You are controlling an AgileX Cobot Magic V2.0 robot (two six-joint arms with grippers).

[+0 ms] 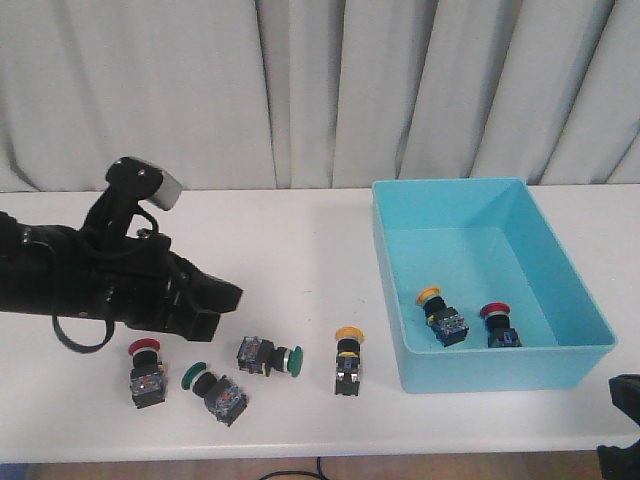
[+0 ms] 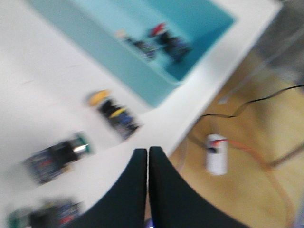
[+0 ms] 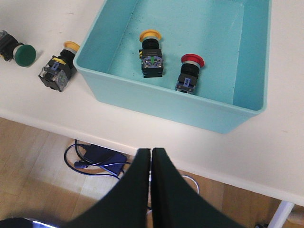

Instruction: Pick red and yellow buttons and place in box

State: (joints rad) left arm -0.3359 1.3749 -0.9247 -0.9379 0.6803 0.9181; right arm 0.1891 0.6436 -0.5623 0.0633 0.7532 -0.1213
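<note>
With 2 cap switches in the turquoise plastic box (image 1: 560,290): 1 red button (image 1: 143,372), 1 yellow button (image 1: 347,360) left; both tools pinched closed, empty.

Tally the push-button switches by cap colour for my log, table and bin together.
Red: 2, one on the table, one in the bin
Yellow: 2, one on the table, one in the bin
Green: 2
Total: 6
</note>
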